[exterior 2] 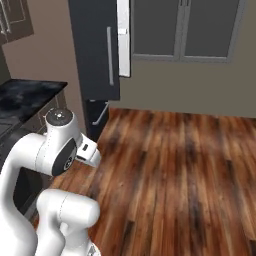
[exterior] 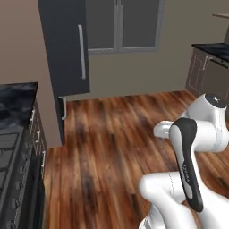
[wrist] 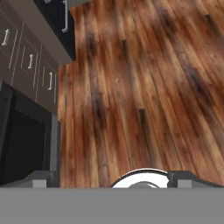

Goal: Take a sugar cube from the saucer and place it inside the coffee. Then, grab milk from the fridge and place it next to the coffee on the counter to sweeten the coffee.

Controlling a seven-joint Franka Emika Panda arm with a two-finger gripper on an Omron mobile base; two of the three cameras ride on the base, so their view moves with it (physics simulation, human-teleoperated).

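Observation:
The tall black fridge [exterior: 65, 44] [exterior 2: 95, 50] stands ahead across the wooden floor, with its long grey bar handle [exterior: 81, 51] facing me. The white inside of its other, open door [exterior 2: 123, 37] shows in the right base view. A stretch of black marble counter [exterior: 18, 96] [exterior 2: 25, 97] lies to the left. My gripper [wrist: 114, 181] hangs low over the floor, open wide with nothing between its fingertips [wrist: 41, 179]. The fridge's lower corner [wrist: 57, 13] shows at the top left of the hand view. The sugar cube, saucer, coffee and milk are out of view.
A black stove [exterior: 9, 152] with its oven front [wrist: 22, 144] sits left of me beside taupe drawer fronts [wrist: 30, 61]. Another counter [exterior: 214, 47] stands far right. Grey cabinet doors [exterior: 120, 22] line the back wall. Wooden floor [exterior: 116, 134] spreads between.

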